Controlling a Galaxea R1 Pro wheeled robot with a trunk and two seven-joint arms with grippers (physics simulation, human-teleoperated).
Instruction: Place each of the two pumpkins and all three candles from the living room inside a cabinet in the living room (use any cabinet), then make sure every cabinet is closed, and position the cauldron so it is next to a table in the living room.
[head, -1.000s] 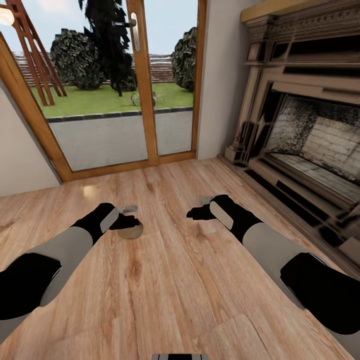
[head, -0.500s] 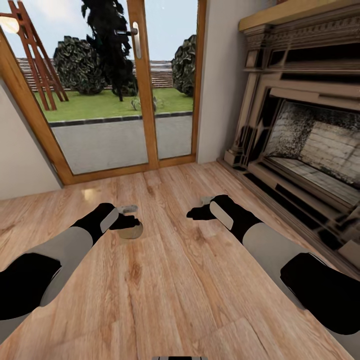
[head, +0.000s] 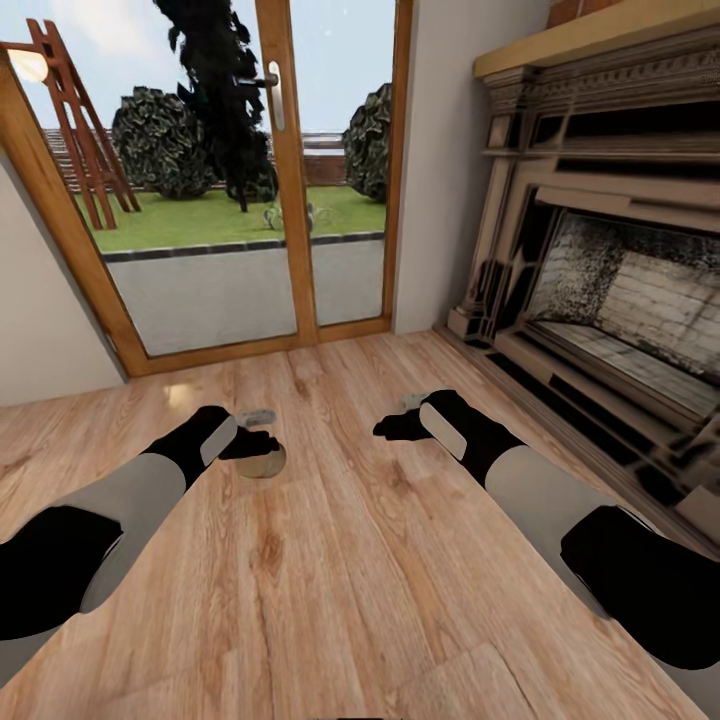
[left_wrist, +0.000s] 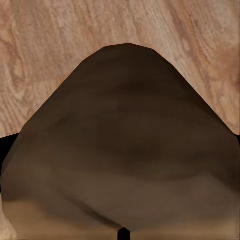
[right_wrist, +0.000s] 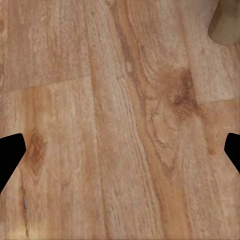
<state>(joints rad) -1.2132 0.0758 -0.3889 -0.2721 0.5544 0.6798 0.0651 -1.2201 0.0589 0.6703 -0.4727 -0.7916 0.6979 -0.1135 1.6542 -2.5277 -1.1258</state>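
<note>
1. Left gripper (head: 252, 443) – fingers clamped on a tan candle (head: 262, 462) held above the wood floor (head: 350, 580)
2. Right gripper (head: 392, 427) – fingers spread wide, nothing between them
3. Fireplace (head: 610, 290) to the right

Warm honey-brown grained floorboards (head: 330, 560), a tan-brown candle (head: 262, 462), black-and-grey arms, matte tan fireplace (head: 610, 270)

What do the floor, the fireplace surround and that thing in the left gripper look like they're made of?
The floor looks like varnished wooden planks: grain, knots and a faint sheen. The fireplace surround seems to be carved wood or stone in a matte tan; I can't tell which. The candle in the left gripper looks like dull beige-brown wax.
</note>
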